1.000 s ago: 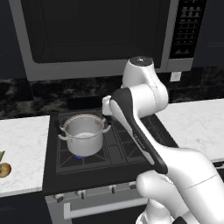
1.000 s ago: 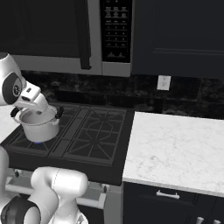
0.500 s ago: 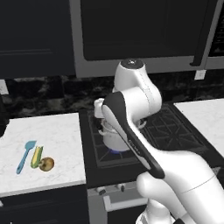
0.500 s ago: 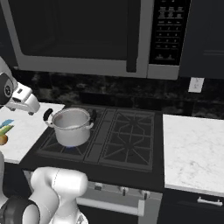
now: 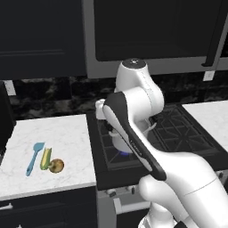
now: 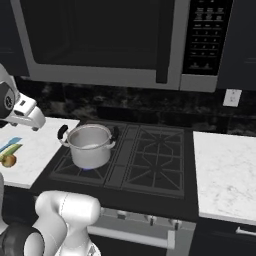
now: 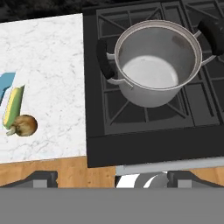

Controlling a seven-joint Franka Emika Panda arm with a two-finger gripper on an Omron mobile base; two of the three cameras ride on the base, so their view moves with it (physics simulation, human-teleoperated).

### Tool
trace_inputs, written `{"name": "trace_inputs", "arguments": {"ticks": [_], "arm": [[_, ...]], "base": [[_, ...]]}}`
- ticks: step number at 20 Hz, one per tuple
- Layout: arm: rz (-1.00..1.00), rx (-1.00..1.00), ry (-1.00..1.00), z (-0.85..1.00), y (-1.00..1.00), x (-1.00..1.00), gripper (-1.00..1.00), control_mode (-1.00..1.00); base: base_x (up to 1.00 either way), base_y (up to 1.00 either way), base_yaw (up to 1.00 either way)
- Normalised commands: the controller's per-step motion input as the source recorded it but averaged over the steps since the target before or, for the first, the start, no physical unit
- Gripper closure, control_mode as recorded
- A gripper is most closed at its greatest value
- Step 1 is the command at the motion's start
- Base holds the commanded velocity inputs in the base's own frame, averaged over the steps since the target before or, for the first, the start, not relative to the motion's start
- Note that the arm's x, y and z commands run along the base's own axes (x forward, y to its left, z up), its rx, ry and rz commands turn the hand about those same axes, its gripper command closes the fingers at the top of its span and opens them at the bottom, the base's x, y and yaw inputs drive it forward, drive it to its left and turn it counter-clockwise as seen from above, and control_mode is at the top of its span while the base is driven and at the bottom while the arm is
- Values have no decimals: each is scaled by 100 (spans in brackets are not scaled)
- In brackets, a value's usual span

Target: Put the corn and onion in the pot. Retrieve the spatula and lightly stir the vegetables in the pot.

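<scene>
Claw's state I can't tell; stubby yellow-green corn [image 7: 13, 106] lies off to its left on the white worktop [image 7: 48, 65] — descend squarely over it

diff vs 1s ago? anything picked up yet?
Only the base drove left, so both base views shifted: the counter with the corn, onion and spatula came into view. Nothing was taken hold of. The pot stays on its burner, empty, and the vegetables lie untouched beside the spatula.
</scene>
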Motion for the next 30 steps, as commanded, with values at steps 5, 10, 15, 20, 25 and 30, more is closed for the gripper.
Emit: {"name": "trace_inputs", "arguments": {"ticks": [5,10,15,20,25,30], "arm": [[0,0,0,0,0,0,-100,100],[1,7,1,-6,12,-8,-100,-100],[11,23,10,-55,85,-10,-100,-100],[6,4,19,-91,100,9,-100,-100],[0,-9,27,-52,71,36,-100,-100],[0,-6,12,-43,26,40,-100,-100]], "base": [[2,18,0],[-3,5,0],[0,0,0],[0,0,0],[0,0,0],[0,0,0]]}}
